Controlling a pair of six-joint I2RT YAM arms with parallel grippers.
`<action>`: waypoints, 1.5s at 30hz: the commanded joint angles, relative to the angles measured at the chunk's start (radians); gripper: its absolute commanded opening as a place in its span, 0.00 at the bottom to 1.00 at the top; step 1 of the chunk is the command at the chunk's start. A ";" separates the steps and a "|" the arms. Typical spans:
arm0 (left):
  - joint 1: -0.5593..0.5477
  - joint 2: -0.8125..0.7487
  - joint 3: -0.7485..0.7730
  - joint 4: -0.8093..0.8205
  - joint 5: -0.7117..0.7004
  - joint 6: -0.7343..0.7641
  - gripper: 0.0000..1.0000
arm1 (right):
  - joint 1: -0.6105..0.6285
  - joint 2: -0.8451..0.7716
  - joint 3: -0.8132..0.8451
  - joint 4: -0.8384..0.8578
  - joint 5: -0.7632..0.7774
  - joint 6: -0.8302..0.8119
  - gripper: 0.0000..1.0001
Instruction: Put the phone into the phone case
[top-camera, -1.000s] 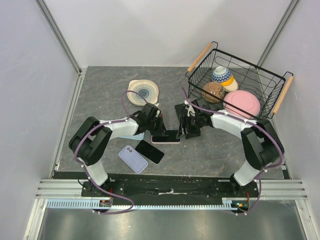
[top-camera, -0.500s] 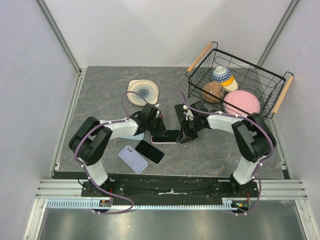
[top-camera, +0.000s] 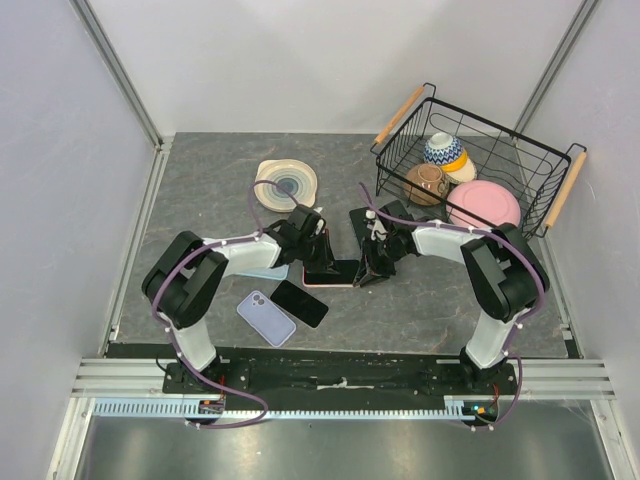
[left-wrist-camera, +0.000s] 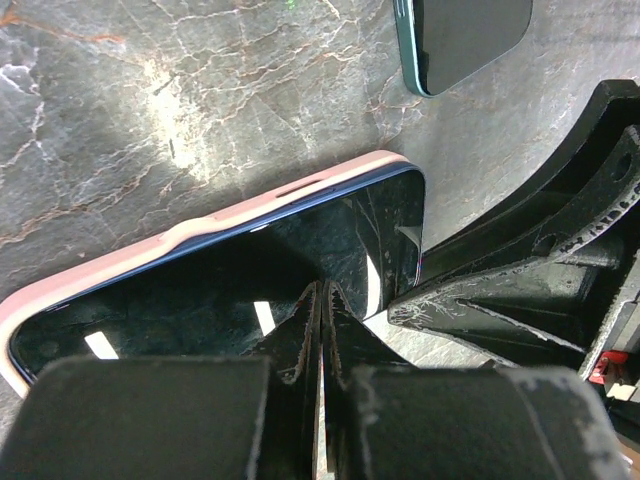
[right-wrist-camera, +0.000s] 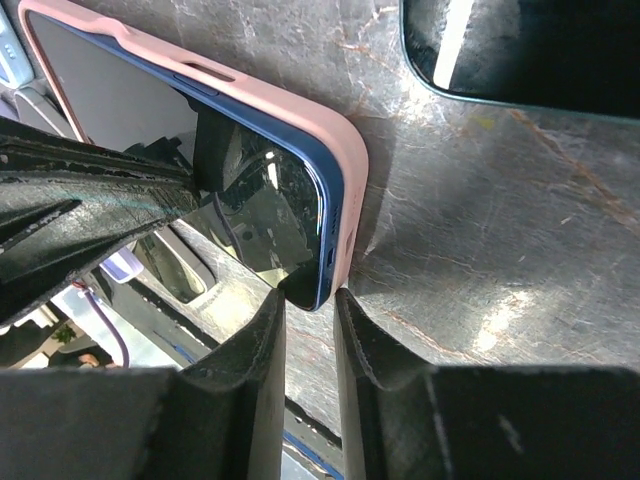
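A dark-screened phone (top-camera: 335, 272) with a blue rim lies in a pink phone case (top-camera: 330, 285) at the table's middle. My left gripper (top-camera: 322, 262) is shut, with its joined tips (left-wrist-camera: 322, 290) resting on the phone's glass (left-wrist-camera: 200, 290) beside the pink case edge (left-wrist-camera: 150, 255). From the right, my right gripper (top-camera: 365, 272) has narrowed round the phone's right corner. In the right wrist view its tips (right-wrist-camera: 310, 300) pinch that corner, one finger on the blue-rimmed phone (right-wrist-camera: 270, 200) and the other against the pink case (right-wrist-camera: 340, 200).
A second dark phone (top-camera: 300, 303) and a lilac phone (top-camera: 265, 318) lie near the front left. A patterned plate (top-camera: 286, 183) sits behind. A wire basket (top-camera: 400, 113) with bowls stands at the back right.
My right gripper has come down to the phone's right corner and its jaws have closed in around it. The left gripper stays shut on the screen, shifted slightly right.
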 joint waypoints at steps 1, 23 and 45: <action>-0.022 0.067 0.001 -0.184 -0.126 0.081 0.02 | 0.065 0.109 -0.003 0.040 0.291 -0.056 0.12; -0.139 -0.052 0.079 -0.213 -0.264 0.148 0.02 | 0.127 0.105 0.054 0.010 0.291 -0.085 0.16; -0.115 -0.143 -0.002 -0.075 -0.180 0.095 0.21 | -0.071 0.110 0.093 0.145 0.093 -0.025 0.34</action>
